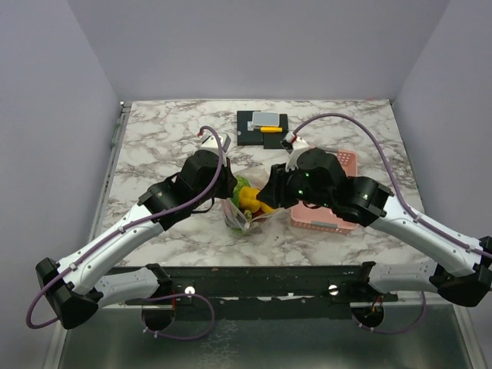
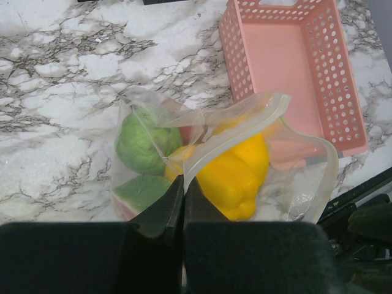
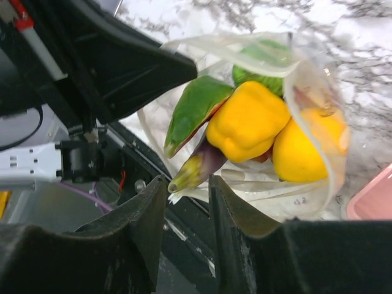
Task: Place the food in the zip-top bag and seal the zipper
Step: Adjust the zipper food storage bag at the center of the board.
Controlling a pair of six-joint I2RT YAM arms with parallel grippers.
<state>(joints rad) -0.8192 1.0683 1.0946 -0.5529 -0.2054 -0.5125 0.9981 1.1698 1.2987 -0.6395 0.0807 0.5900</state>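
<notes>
- Two tools meet at the zip-top bag [image 2: 306,184], which lies on the marble surface [image 2: 55,122] between them.
- Left tool [image 2: 183,184]: its jaws are pressed together with no gap, pinching a fold of the bag's clear rim right at its tips.
- Right tool [image 3: 187,180]: its jaws stand partly apart with a clear gap, and nothing is seen clamped in it. The bag's lower edge hangs just beyond its tips; whether they touch the plastic cannot be told.
- Food, seen from the left tool: a yellow pepper [image 2: 236,174] sits inside the bag just ahead and slightly right of the tips, a round green fruit [image 2: 141,141] ahead to the left, and a green piece with a red edge [image 2: 138,193] close beside the left finger.
- From the right tool, a purple piece with a yellow-green tip [image 3: 196,168] points toward the gap between the jaws, with a green leaf-shaped piece [image 3: 193,107] above it.
- The bag's mouth gapes open, its zipper strips apart.
- A pink perforated basket [image 2: 294,55] stands beyond the left tool, to the right of the bag.
</notes>
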